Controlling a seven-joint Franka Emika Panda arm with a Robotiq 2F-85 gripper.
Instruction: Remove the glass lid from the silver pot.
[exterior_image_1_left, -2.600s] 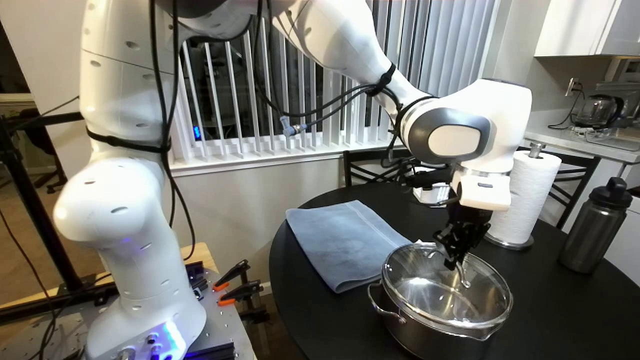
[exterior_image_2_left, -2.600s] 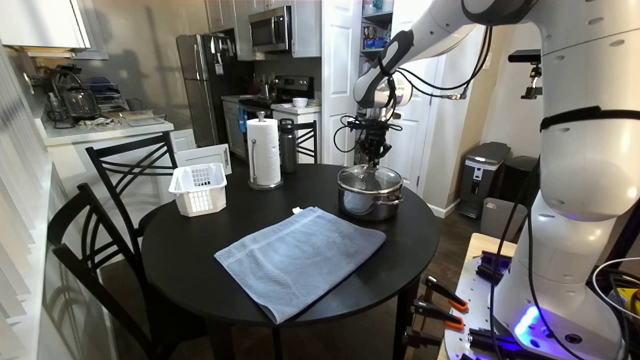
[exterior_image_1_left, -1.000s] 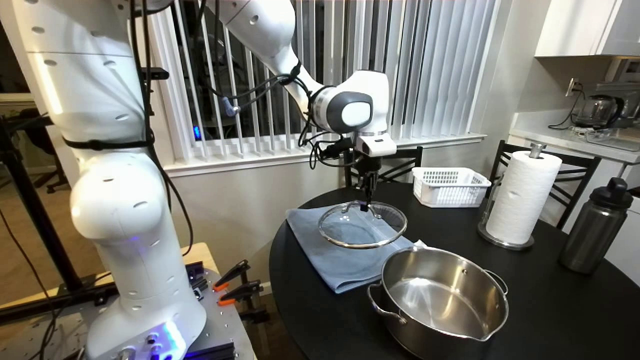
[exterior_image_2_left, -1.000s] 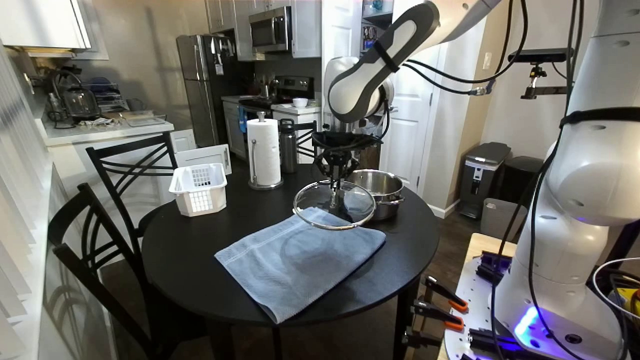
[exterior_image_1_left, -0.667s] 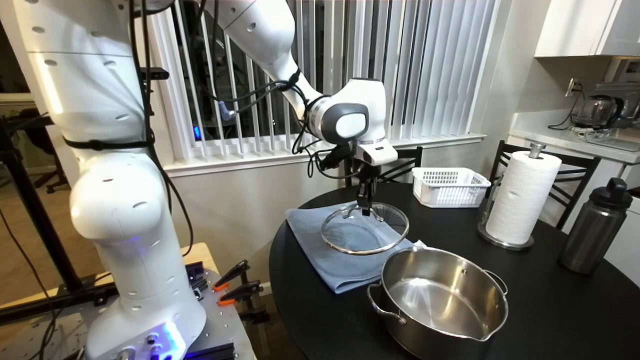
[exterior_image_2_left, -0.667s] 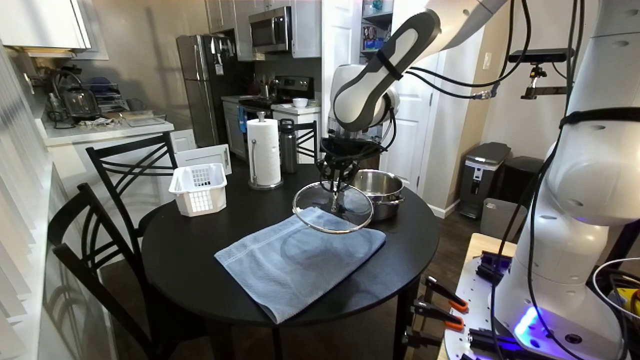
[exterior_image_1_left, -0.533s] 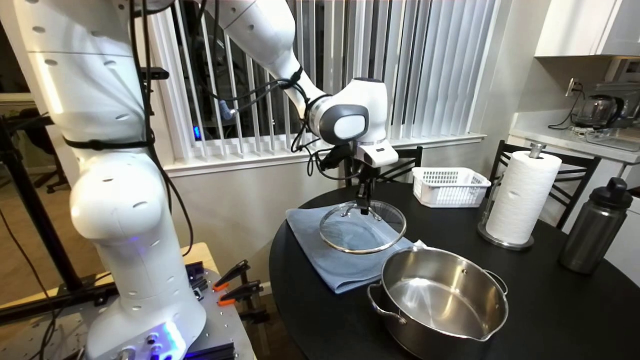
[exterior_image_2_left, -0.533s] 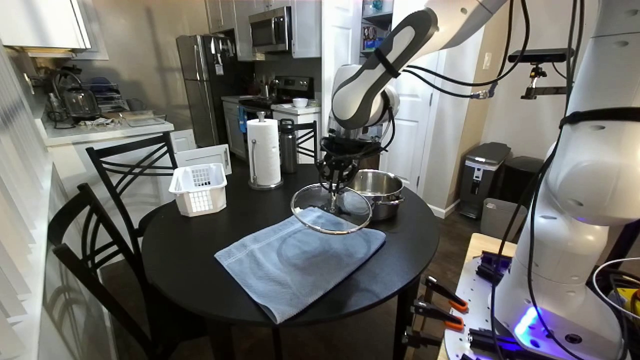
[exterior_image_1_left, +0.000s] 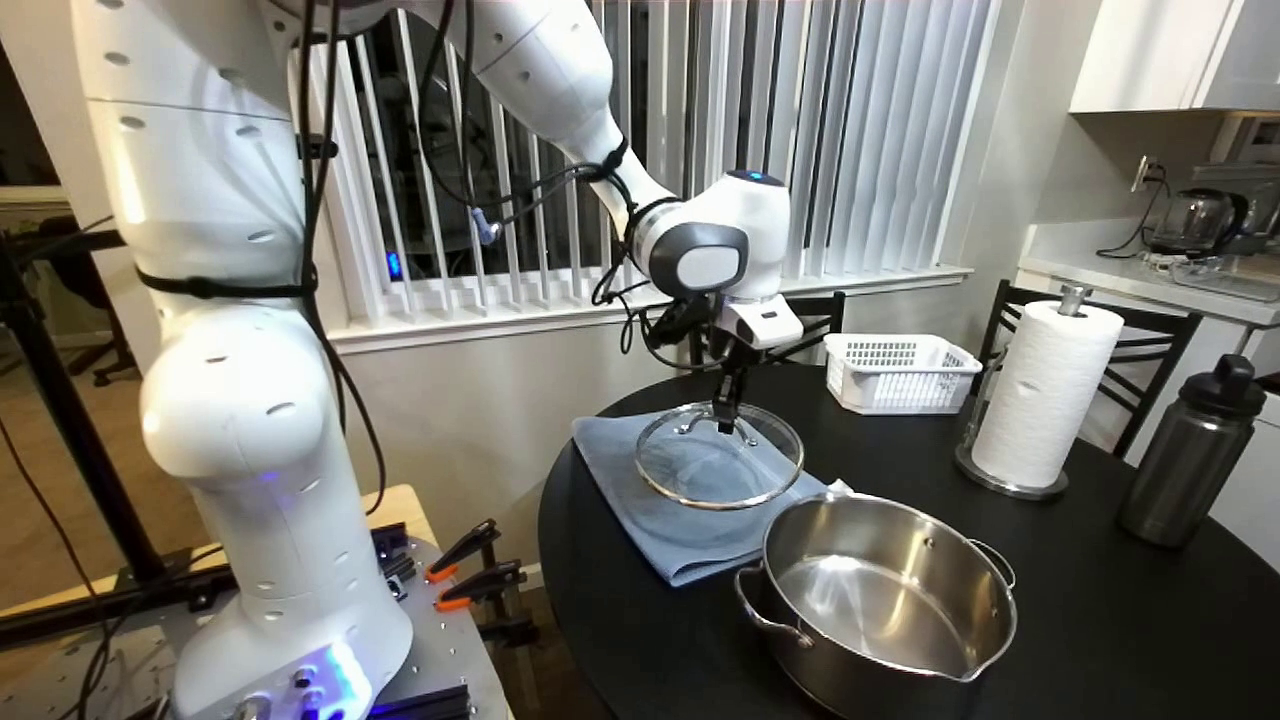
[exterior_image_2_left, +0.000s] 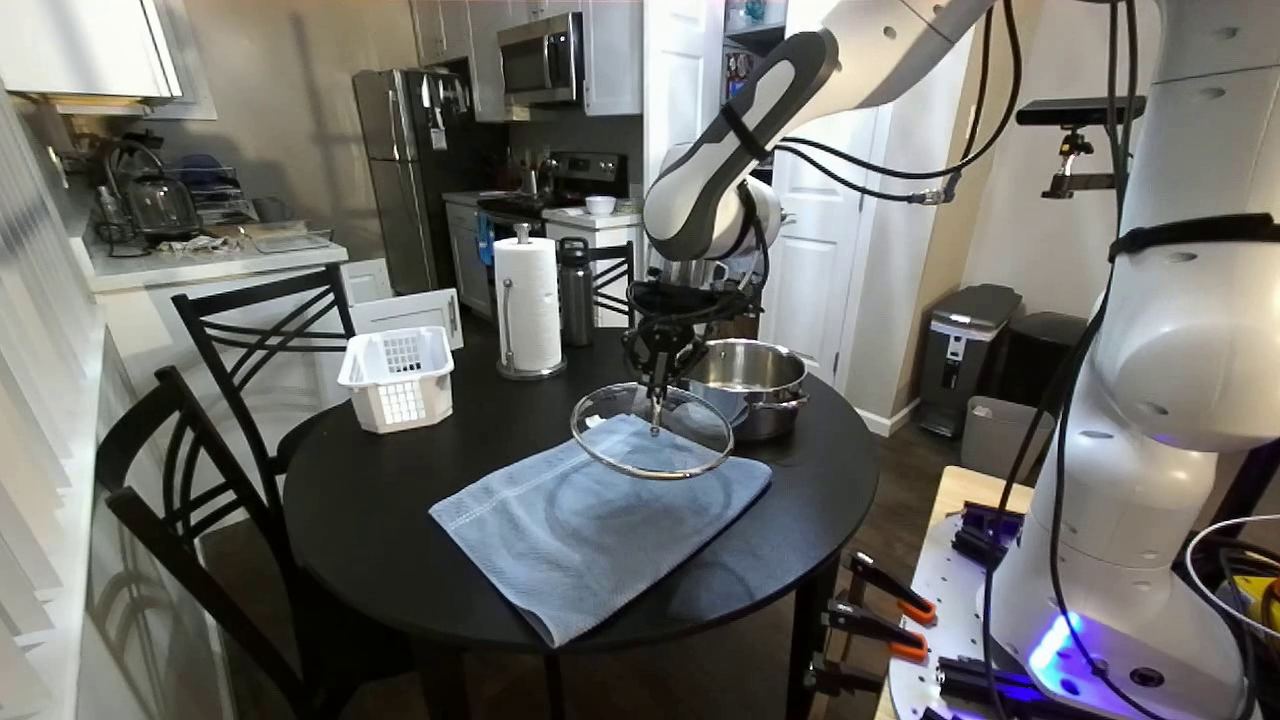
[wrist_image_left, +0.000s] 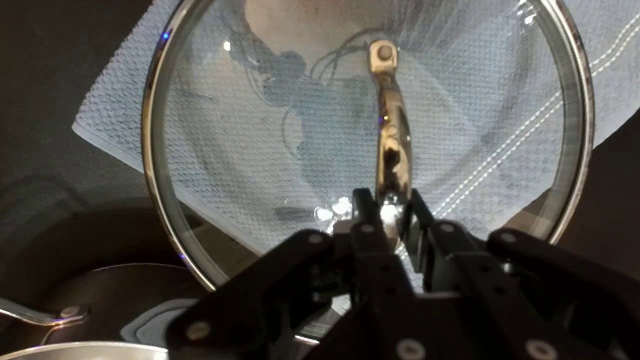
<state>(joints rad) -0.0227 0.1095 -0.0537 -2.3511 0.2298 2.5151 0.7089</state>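
The glass lid (exterior_image_1_left: 690, 480) is a see-through disc with a metal rim and an arched metal handle. It hangs a little tilted above the blue towel in both exterior views (exterior_image_2_left: 615, 445). My gripper (exterior_image_1_left: 726, 424) is shut on the lid's handle, with a finger on each side of it in the wrist view (wrist_image_left: 392, 200). The lid fills most of the wrist view (wrist_image_left: 240, 130). The silver pot (exterior_image_1_left: 880, 590) stands uncovered on the table beside the towel, its inside showing. It also shows behind the gripper in an exterior view (exterior_image_2_left: 750, 370) and partly at the wrist view's lower left.
The blue towel (exterior_image_2_left: 590, 540) lies flat on the round black table (exterior_image_2_left: 370, 520). A white basket (exterior_image_1_left: 900, 375), a paper towel roll (exterior_image_1_left: 1045, 400) and a dark metal bottle (exterior_image_1_left: 1190, 460) stand farther along the table. Black chairs (exterior_image_2_left: 270, 310) surround it.
Earlier the lid sat on the pot with my gripper at its handle. It was lifted off and carried over the towel. In the last half second it moved slightly farther from the pot and lower.
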